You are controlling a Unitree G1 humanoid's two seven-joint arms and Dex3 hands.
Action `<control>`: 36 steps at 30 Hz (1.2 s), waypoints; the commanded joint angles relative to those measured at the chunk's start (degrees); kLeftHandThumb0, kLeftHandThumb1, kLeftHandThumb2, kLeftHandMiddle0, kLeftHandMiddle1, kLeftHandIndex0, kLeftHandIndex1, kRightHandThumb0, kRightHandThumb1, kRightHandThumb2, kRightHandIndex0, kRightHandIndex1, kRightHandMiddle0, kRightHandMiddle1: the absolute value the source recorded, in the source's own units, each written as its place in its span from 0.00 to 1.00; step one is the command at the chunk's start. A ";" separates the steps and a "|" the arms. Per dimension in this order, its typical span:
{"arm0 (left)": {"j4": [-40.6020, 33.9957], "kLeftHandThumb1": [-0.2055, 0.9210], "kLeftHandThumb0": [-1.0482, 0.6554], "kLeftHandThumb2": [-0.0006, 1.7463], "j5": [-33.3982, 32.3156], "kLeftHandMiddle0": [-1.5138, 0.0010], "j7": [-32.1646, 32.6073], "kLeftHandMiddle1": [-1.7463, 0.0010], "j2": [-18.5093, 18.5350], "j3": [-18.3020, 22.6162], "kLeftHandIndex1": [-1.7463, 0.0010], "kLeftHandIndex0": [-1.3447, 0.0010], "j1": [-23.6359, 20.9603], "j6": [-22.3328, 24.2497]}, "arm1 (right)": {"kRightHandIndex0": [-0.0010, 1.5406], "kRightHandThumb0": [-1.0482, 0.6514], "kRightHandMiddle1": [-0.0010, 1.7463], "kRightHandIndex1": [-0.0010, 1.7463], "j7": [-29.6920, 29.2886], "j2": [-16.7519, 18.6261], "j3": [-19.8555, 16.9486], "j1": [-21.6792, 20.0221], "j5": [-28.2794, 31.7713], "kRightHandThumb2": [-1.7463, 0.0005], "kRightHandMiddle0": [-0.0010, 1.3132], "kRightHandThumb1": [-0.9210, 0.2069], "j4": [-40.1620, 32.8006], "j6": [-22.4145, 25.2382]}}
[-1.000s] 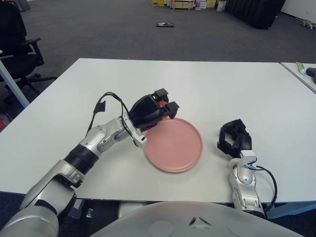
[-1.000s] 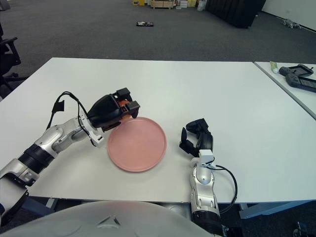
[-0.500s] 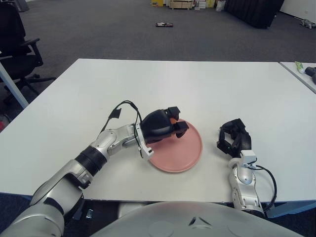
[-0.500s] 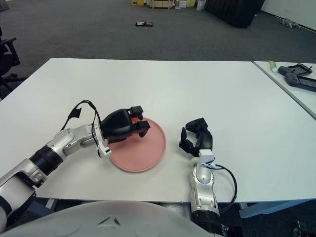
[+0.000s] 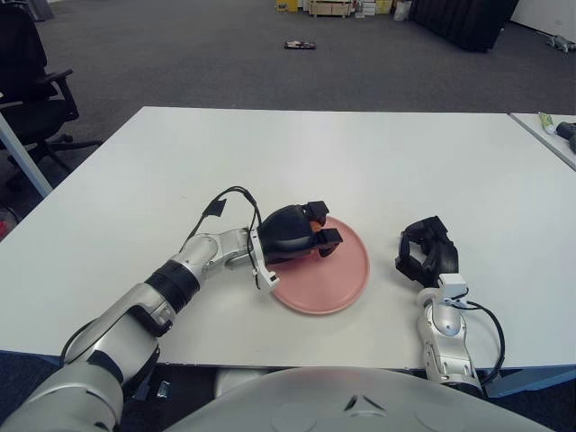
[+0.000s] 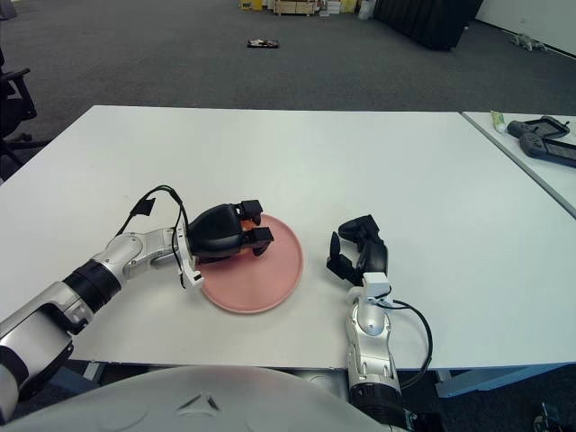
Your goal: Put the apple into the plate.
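Table (image 5: 378, 153): white, carrying a pink plate (image 5: 346, 279) near the front edge, centre.

Left hand (image 5: 301, 236): low over the plate's left part, reaching in from the robot's left. Its fingers (image 6: 255, 236) are curled round the apple (image 6: 241, 216), of which only a sliver of orange-red shows between the dark fingers. The apple therefore sits inside the plate's outline, enclosed by the hand. Whether it already touches the plate surface cannot be told.

Governing relation: the apple lies directly beneath and within the left hand, above the plate's left half. Judgement: release needs only an opening of the fingers, with little or no further travel. The apple is round, so no long axis bears on placement; it may roll toward the plate's centre.

Right hand (image 5: 427, 252): idle, just right of the plate, fingers curled, holding nothing. The left hand is the nearer.

View difference: the right eye view shows the apple's colour more plainly between the fingers; the left eye view shows barely a trace.
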 commanded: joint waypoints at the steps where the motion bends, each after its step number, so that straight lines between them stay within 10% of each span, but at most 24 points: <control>1: 1.24 0.42 0.61 0.76 -2.22 0.56 -0.62 0.00 -0.05 0.37 0.10 0.62 -1.94 -1.69 | 0.39 0.38 1.00 0.81 -0.36 -0.28 0.05 -0.34 -0.33 0.42 0.32 0.32 0.98 -0.25; 6: 4.37 0.72 0.51 0.53 -12.64 0.83 -8.84 0.08 -0.03 0.82 0.04 0.74 -1.96 -6.87 | 0.38 0.38 1.00 0.80 -0.26 -0.28 0.14 -0.21 -0.24 0.42 0.32 0.32 0.69 0.61; 9: 4.66 0.60 0.36 0.56 -15.80 0.94 -12.24 0.18 0.18 1.38 0.06 0.92 -1.93 -7.78 | 0.38 0.38 1.00 0.80 -0.37 -0.28 0.20 -0.22 -0.39 0.42 0.32 0.32 0.72 0.53; 11: 4.04 0.67 0.29 0.51 -18.47 0.97 -15.60 0.35 0.75 1.90 0.26 0.96 -2.10 -8.05 | 0.38 0.38 1.00 0.80 -0.52 -0.33 0.26 -0.22 -0.68 0.42 0.32 0.31 0.71 0.47; 20: 1.31 0.98 0.13 0.51 -25.04 1.00 -26.80 0.78 1.03 3.56 0.77 1.00 -1.09 -5.59 | 0.38 0.38 1.00 0.80 -0.44 0.09 0.38 0.20 -0.61 0.43 0.31 0.31 -0.30 1.29; 36: 1.73 1.00 0.07 0.54 -30.97 1.00 -31.39 1.00 0.21 6.56 1.00 1.00 0.43 -7.13 | 0.38 0.38 1.00 0.77 -1.36 1.13 0.51 0.93 -0.86 0.41 0.33 0.33 -3.29 4.35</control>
